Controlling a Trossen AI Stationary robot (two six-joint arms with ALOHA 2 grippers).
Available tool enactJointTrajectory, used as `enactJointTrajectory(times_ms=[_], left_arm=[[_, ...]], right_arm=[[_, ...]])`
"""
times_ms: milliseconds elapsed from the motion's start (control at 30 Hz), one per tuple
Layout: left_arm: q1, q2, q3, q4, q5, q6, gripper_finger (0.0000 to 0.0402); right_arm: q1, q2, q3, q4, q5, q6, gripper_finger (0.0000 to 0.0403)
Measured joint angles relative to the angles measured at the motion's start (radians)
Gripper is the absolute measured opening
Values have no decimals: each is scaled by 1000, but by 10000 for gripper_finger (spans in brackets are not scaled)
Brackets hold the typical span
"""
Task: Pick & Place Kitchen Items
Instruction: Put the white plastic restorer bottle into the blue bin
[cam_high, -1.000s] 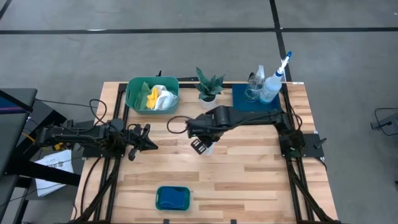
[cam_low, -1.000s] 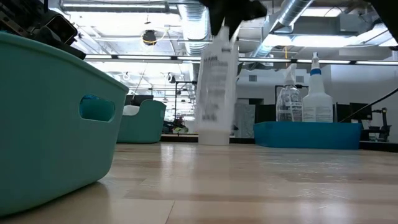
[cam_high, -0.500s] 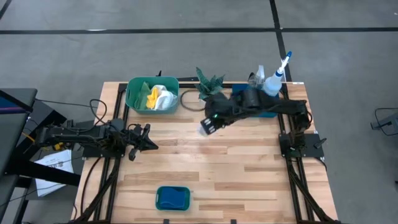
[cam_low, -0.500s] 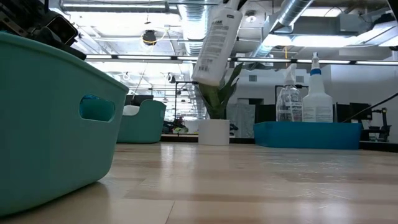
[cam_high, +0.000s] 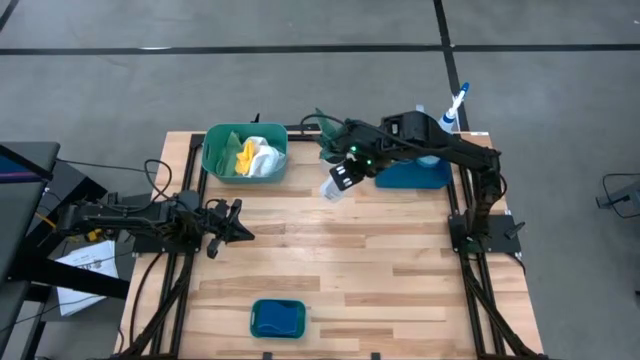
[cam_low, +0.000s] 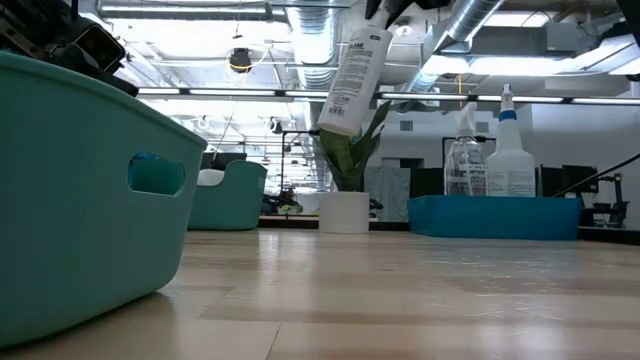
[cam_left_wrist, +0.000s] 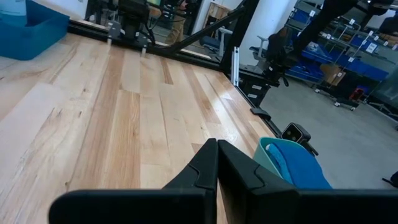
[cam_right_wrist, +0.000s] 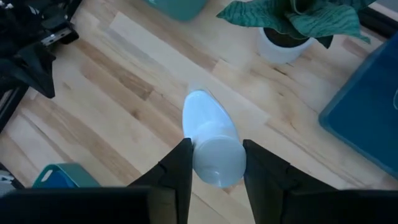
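Note:
My right gripper (cam_high: 346, 170) hangs over the table's far middle, shut on a small white bottle (cam_high: 333, 187) with printed text (cam_low: 354, 80). Just behind it stands the potted plant (cam_low: 349, 150). To the right, the dark blue tray (cam_high: 410, 172) carries a clear spray bottle (cam_low: 465, 160) and a white one with a blue trigger (cam_low: 510, 155). A green tub (cam_high: 212, 150) at far left holds yellow, white and green cloths (cam_high: 255, 155). At the near edge another green tub (cam_high: 277, 318) holds blue sponges. My left gripper (cam_high: 238, 226) rests shut at the left. My right gripper pinches the bottle's upper end (cam_right_wrist: 217, 163) between its two fingers (cam_right_wrist: 180, 168), which come from above, slanting down. The bottle hangs below the fingers, tilted, its bottom (cam_low: 335, 125) well clear of the table.
The near tub's wall (cam_low: 80, 190) fills the low view's left. Bare wood (cam_high: 380, 260) lies between the two arms and in front of the tray. Cables and frame rails (cam_high: 180, 180) run along the table's left and right edges.
My right gripper has risen and gone toward the table's far edge and a little to the right, up to the plant and tray, tipping as it went. The white bottle has gone with it, from low over the table's middle to high and tilted.

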Motion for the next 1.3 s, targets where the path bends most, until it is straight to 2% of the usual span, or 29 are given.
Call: enactJointTrajectory(times_ms=[233, 567, 1033, 1300], left_arm=[[0, 0, 0, 0, 3, 0, 3], [0, 0, 0, 0, 3, 0, 3], [0, 0, 0, 0, -1, 0, 3], [0, 0, 0, 0, -1, 0, 3]], right_arm=[[-30, 3, 0, 0, -42, -59, 107], [-68, 2, 0, 1, -88, -234, 107], [-231, -27, 0, 1, -203, -574, 107], [-268, -46, -2, 0, -279, -754, 107]])
